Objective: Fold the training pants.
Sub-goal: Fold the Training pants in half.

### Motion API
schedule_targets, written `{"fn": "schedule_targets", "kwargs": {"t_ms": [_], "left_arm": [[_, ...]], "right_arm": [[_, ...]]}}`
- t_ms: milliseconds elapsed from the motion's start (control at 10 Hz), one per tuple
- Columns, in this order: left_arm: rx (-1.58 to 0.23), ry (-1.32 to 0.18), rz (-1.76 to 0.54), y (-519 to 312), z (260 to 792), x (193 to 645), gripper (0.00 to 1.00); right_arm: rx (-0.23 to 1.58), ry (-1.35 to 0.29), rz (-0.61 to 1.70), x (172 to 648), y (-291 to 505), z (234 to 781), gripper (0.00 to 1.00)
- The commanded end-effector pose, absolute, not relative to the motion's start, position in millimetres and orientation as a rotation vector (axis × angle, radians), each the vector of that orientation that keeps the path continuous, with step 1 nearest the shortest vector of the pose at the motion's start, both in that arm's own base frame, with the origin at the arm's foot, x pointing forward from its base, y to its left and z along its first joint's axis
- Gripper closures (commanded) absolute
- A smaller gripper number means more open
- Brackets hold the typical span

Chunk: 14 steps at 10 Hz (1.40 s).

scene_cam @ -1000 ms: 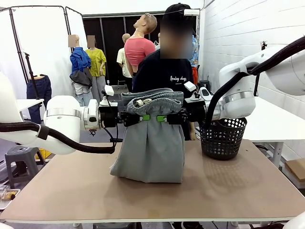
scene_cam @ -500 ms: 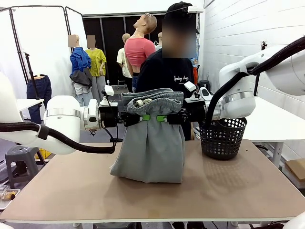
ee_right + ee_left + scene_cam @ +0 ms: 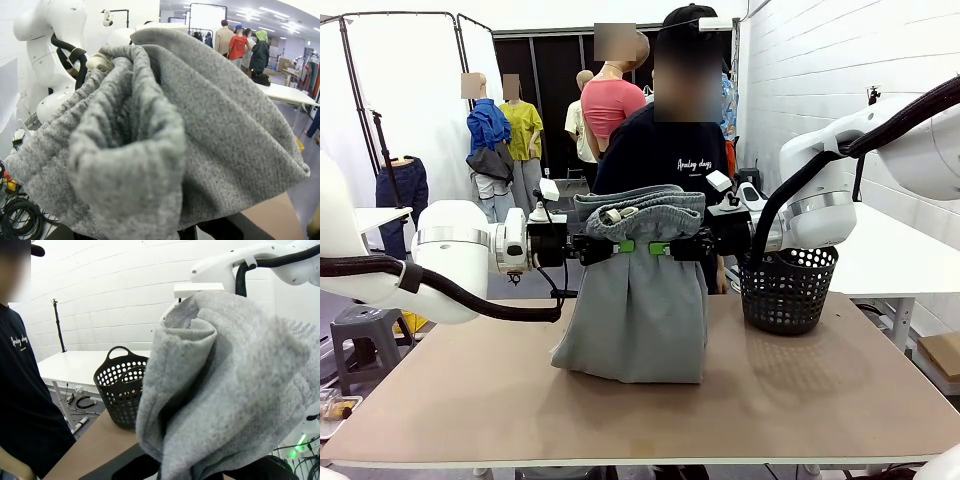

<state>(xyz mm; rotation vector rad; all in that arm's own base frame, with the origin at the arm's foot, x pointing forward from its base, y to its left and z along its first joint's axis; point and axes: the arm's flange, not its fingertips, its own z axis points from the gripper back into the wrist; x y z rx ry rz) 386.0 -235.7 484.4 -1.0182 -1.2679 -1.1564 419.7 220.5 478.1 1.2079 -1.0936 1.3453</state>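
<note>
1. Midair, the training pants [image 3: 642, 290] hang between the two arms, waistband flopped over on top, lower end hanging straight.
2. Left gripper [image 3: 617, 246] and right gripper [image 3: 665, 248] meet at the middle of the cloth from either side, each with its fingers pinching a gathered fold just under the waistband.
3. Progress, by my reckoning: early to middle. Cloth is doubled over the fingers but nothing lies flat or neatly stacked; laying down and smoothing remain.
4. Black perforated basket [image 3: 788, 289] stands on the table near the pants' right side; could crowd a lay-down that way.
5. A person in a dark shirt [image 3: 665, 155] stands at the far edge, directly behind the pants.
</note>
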Motion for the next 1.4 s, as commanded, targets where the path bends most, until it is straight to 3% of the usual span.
{"fn": "schedule_targets", "kwargs": {"t_ms": [0,1300], "left_arm": [[-1.007,-1.28,-1.141,-237.7,487.4,385.0,1.0],[-1.022,-1.283,-1.118,-229.6,482.2,390.9,1.0]], "right_arm": [[1.227,-1.099,1.34,418.6,220.8,479.2,1.0],[1.208,-1.094,1.345,419.7,220.5,478.1,1.0]]}}
